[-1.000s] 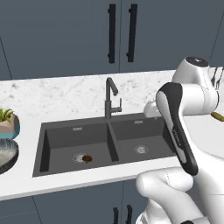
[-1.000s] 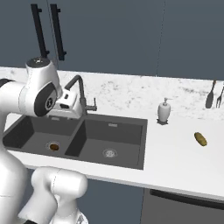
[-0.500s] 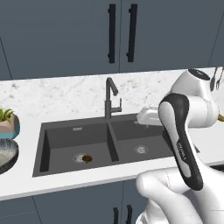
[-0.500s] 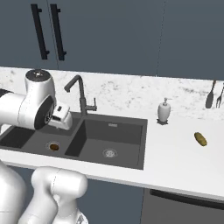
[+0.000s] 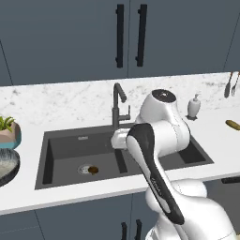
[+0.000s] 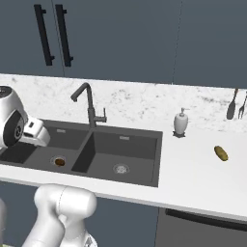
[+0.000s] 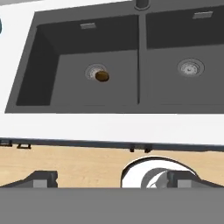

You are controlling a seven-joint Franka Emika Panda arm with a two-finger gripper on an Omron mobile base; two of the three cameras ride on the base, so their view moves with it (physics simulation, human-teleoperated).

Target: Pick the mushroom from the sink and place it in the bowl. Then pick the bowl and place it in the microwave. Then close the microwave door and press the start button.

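Claw (image 7: 112, 179) wide open, empty, angled downward

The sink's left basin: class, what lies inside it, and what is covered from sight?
Inside the dark grey double-basin sink, the left basin holds a small brown rounded mushroom resting against the round metal drain. The mushroom covers part of the drain; nothing else shows there.

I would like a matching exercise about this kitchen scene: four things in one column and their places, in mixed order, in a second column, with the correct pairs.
Things:
1. mushroom
2. bowl
3. soap dispenser
4. faucet

Places:
A. on the counter to the right of the sink
B. behind the sink, at the divider between the two basins
C. in the left basin, beside the drain
D. on the counter to the left of the sink

Pairs: 1-C, 2-D, 3-A, 4-B
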